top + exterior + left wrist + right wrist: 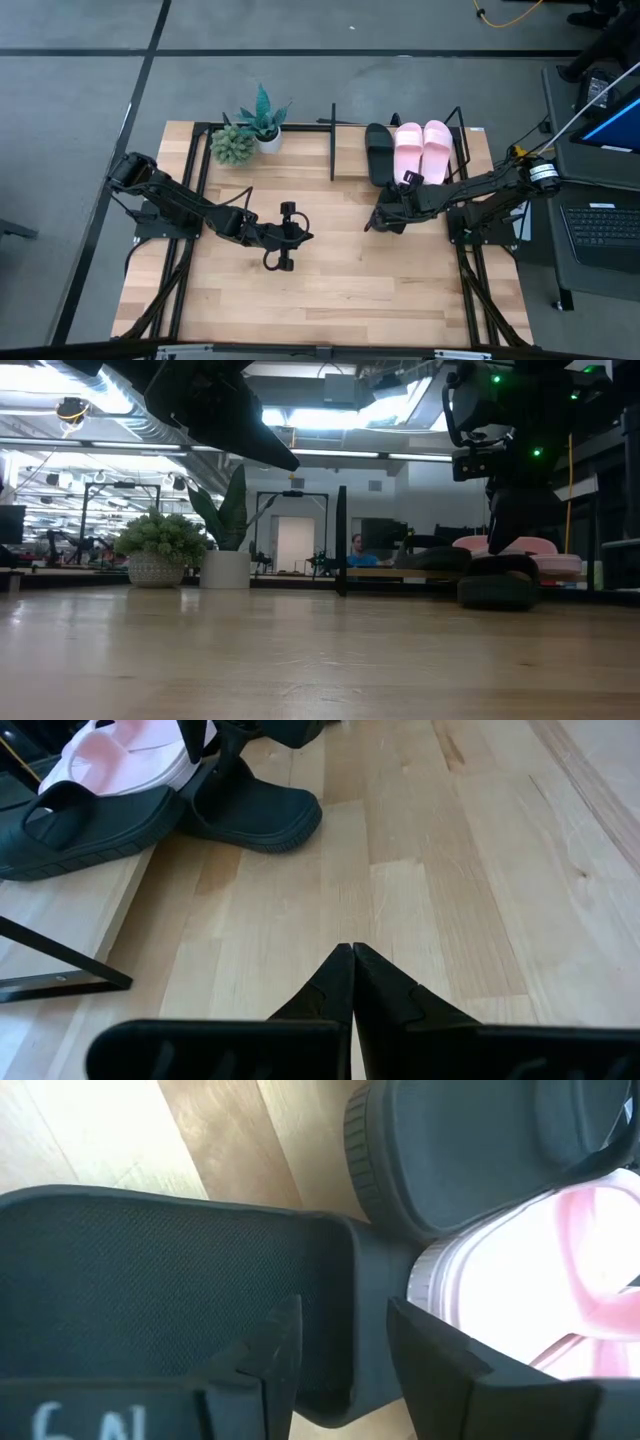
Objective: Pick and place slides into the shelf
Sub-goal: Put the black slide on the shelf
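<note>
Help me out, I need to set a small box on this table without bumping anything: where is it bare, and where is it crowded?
Bare: the wide front strip of the table below both arms, and the middle between the left gripper and the right gripper.
Crowded: the back right, where the slides fill the shelf, and the back left by the plants.

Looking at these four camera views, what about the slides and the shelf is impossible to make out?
- Black slide on the table: high view, mostly covered by the right end effector; whether it is lifted off the wood is unclear.
- Shelf: low view, its board is seen edge-on behind the slides.
- Pink slides: left wrist view, cut off by the picture's edge; right wrist view, only a blurred part.
- Black slide on the shelf: low view, merges with dark shapes.
</note>
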